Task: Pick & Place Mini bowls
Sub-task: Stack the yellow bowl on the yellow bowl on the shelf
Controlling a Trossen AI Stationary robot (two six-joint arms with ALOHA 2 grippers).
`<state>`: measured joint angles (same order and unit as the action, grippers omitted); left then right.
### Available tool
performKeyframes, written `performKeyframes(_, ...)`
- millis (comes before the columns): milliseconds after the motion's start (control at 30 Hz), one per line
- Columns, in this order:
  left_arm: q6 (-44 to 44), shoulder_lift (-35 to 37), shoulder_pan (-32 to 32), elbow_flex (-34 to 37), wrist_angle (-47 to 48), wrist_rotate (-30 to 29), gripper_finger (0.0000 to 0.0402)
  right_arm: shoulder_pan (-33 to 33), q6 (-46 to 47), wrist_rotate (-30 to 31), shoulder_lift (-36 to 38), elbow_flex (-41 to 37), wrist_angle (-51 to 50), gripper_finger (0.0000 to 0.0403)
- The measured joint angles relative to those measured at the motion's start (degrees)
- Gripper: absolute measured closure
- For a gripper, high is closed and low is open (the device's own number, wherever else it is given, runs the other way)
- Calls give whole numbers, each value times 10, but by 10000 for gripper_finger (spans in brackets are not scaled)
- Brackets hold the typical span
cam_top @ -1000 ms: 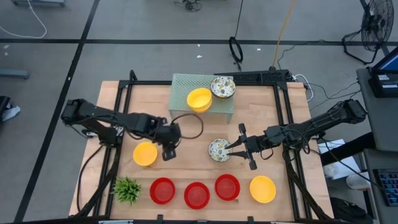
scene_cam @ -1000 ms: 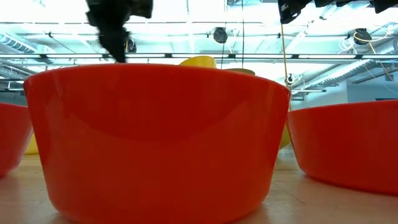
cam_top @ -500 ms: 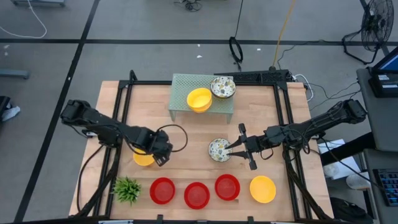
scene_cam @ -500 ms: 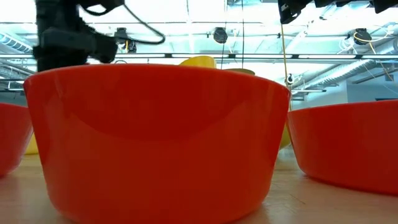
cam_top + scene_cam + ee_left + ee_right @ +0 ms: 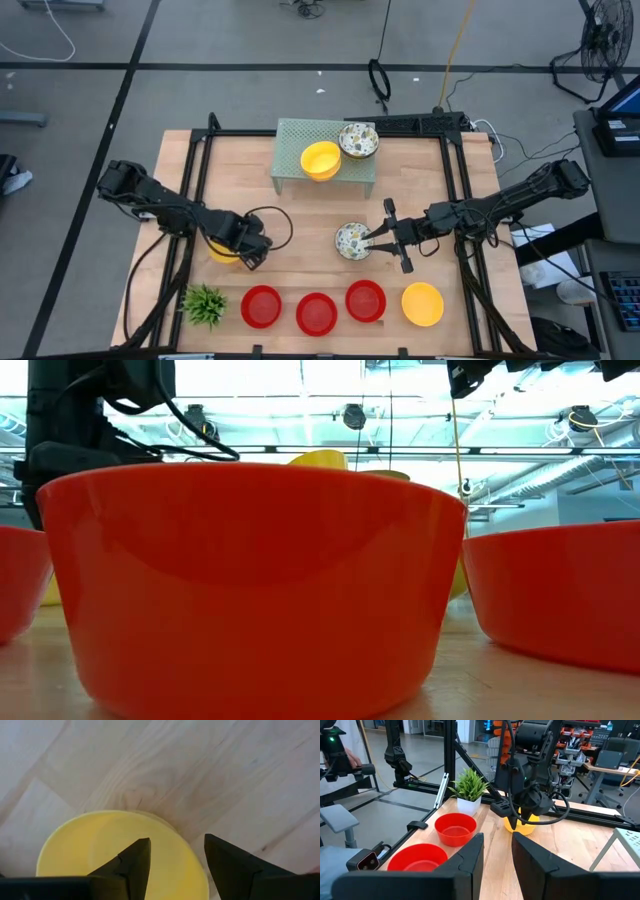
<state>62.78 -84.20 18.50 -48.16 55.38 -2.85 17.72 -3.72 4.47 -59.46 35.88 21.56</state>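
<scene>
Near the bench's left edge, the left pincer (image 5: 172, 857) is held apart over the yellow bowl (image 5: 100, 855), whose rim should be straddled squarely before closing, while farther right the right pincer (image 5: 385, 236) hovers high above a speckled bowl (image 5: 352, 241), fingers slightly apart.

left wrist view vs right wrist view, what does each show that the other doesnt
Only the left wrist view shows the left gripper from behind its own open fingers, straddling the yellow bowl's rim. Only the right wrist view shows the right gripper, two red bowls, the green plant and part of the left arm's body. Both show that yellow bowl and the wooden table.
</scene>
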Motion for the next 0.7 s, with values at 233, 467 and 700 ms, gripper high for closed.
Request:
performKeyframes(233,3,0,0,0,0,10,213,0,0,0,0,0,0,314)
performKeyframes(467,2,0,0,0,0,9,213,0,0,0,0,0,0,314)
performKeyframes(700,4,0,0,0,0,14,213,0,0,0,0,0,0,314)
